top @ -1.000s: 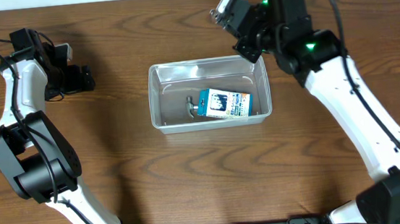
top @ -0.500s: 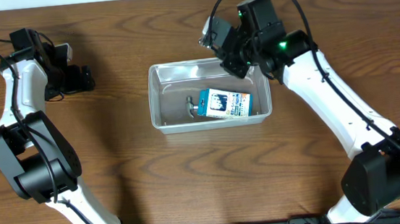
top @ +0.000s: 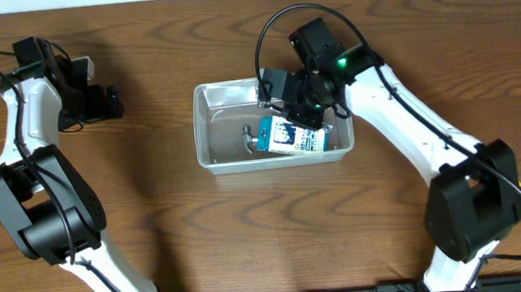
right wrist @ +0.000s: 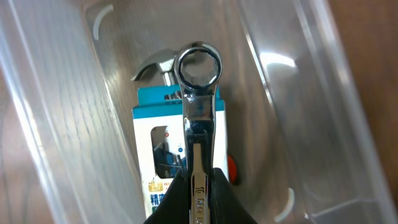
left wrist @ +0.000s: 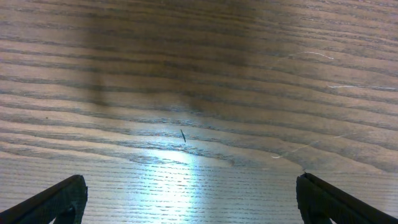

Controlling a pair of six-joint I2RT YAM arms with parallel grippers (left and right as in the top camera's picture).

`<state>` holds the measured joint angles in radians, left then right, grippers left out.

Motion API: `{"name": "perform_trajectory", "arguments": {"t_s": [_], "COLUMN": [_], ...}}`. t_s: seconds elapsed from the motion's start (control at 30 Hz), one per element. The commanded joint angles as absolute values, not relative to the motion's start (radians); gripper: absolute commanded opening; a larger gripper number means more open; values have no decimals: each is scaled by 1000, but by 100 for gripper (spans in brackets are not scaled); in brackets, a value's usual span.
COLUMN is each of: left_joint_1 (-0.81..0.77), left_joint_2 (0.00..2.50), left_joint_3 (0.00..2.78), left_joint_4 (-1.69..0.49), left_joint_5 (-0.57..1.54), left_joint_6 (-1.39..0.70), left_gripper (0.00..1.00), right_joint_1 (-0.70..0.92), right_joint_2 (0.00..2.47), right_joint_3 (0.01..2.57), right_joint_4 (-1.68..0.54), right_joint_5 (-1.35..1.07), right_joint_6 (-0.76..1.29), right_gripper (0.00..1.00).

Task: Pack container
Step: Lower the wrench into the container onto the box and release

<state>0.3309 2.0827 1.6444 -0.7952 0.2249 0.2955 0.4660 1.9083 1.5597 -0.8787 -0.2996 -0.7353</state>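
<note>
Right pincer (right wrist: 199, 190) moved over container (top: 205, 137), wrench (right wrist: 198, 93) half-hidden

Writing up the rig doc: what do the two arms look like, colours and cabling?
Left arm and right arm: white link shells, black joints, black fingers. Thin black cables trail from each wrist. A green light glows on the right arm only.

One clear container (top: 200, 137), one blue-and-white box (top: 296, 139), one wrench (right wrist: 198, 106), two robot arms, left (top: 18, 120) and right (top: 402, 122).
</note>
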Motion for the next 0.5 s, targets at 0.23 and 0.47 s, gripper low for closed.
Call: {"name": "perform_trajectory", "arguments": {"t_s": [0.23, 0.47], "left_joint_1": [331, 331], "left_joint_2": [2087, 2087], "left_joint_3": [1640, 1640], "left_joint_4": [-795, -795], "left_joint_5": [216, 216], "left_joint_6": [301, 301], "left_gripper": [98, 98], "right_joint_1": [471, 471], "right_joint_2": [1944, 1944], "right_joint_3": [1584, 1584], "right_joint_4": [-878, -879], "right_joint_5": [-322, -322], "right_joint_6": [-760, -756], "right_gripper": [8, 15]}}
